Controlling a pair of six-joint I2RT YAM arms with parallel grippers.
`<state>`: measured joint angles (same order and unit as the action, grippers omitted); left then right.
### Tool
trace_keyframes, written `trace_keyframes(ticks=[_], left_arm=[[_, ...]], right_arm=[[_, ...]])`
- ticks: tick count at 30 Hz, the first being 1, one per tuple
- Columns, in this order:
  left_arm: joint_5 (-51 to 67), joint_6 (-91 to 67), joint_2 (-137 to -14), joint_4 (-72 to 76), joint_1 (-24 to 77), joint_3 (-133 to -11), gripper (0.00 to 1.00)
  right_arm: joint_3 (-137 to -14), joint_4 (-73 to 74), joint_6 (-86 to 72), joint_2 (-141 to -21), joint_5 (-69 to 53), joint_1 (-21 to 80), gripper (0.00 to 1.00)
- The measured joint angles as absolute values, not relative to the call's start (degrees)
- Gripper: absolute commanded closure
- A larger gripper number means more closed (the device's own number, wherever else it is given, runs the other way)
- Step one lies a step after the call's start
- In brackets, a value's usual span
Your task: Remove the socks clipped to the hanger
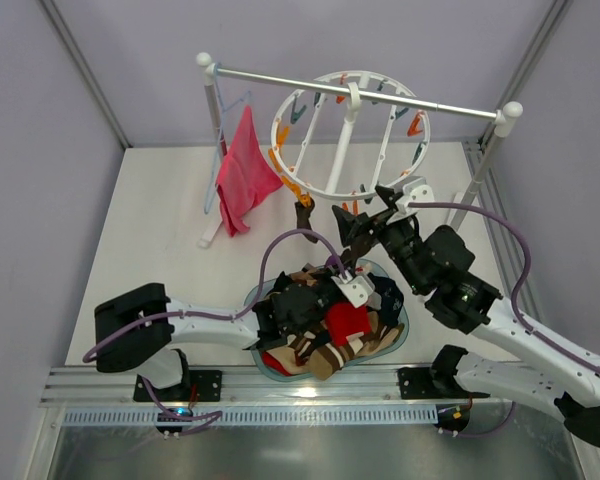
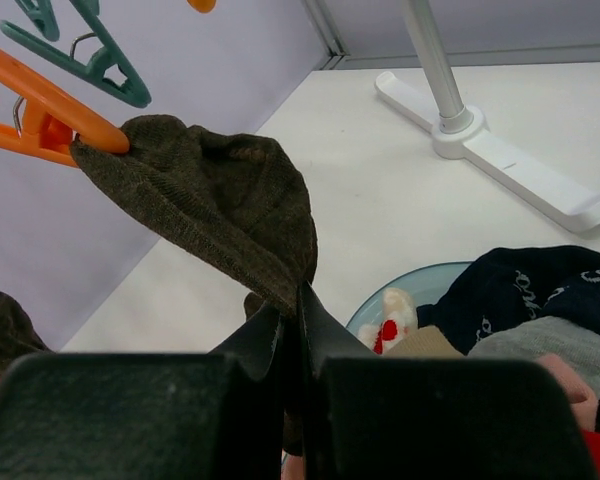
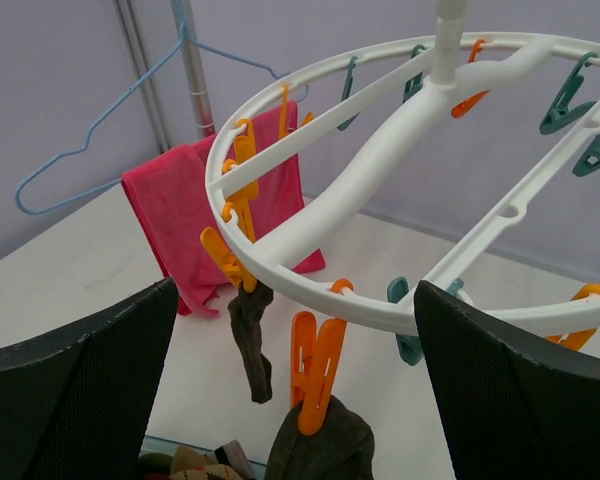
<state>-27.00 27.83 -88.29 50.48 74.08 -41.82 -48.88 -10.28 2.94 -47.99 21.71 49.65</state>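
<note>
**A:** What was the left end effector [image 2: 298, 305] doing?

**B:** It was pressed together on the lower end of a dark brown knitted sock [image 2: 210, 200]. The fabric ran up and to its left into an orange plastic clip [image 2: 40, 115], which pinched the other end. So the sock was held at both ends and hung from the large white round plastic hanger [image 3: 380, 205].

**A:** And the right end effector [image 3: 295, 295]?

**B:** Its fingers were spread wide and held nothing, just beneath the ring's near rim. What was probably that same clip and sock hung between its fingers, though I couldn't be sure from that angle. A second dark sock [image 3: 252, 345] dangled a little to its left.

**A:** How should the pull have gone?

**B:** Steadily, I'd judge, and in line with the clip's bite. That meant down and back toward the left end effector's own wrist, not sideways. The hanger hung only by its hook from the metal rail [image 1: 270, 78], so a jerk would likely have swung the ring and not freed the fabric. The right one could have steadied the rim or squeezed the clip.

**A:** And afterwards?

**B:** A pale blue shallow bowl [image 2: 425, 280] sat just below and right of the left end effector, on the white counter [image 2: 400, 200]. It held a pile of loose socks [image 2: 540, 290].
</note>
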Motion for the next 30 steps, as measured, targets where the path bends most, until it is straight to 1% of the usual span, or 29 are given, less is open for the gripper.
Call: trace_keyframes(ticks=[10,14,22,30], left_arm=[[-31.09,31.03,-88.55,51.68,74.11,-41.74,1.0],[-33.39,32.49,-89.8,53.39,74.11,-41.74,1.0],[-36.38,35.05,-92.27,54.7,74.11,-41.76,1.0],[-37.63,35.38,-92.27,57.32,74.11,-41.69,1.0]], right_arm=[[-52.45,-0.43,2.9,-49.36,37.39,58.17,0.01],[-55.75,2.28,2.79,-52.77,41.17,59.81,0.0],[-63.66,8.71,1.28,-63.42,47.51,62.57,0.0],[-68.31,13.47,-0.91,-68.42,53.93,65.36,0.0]])
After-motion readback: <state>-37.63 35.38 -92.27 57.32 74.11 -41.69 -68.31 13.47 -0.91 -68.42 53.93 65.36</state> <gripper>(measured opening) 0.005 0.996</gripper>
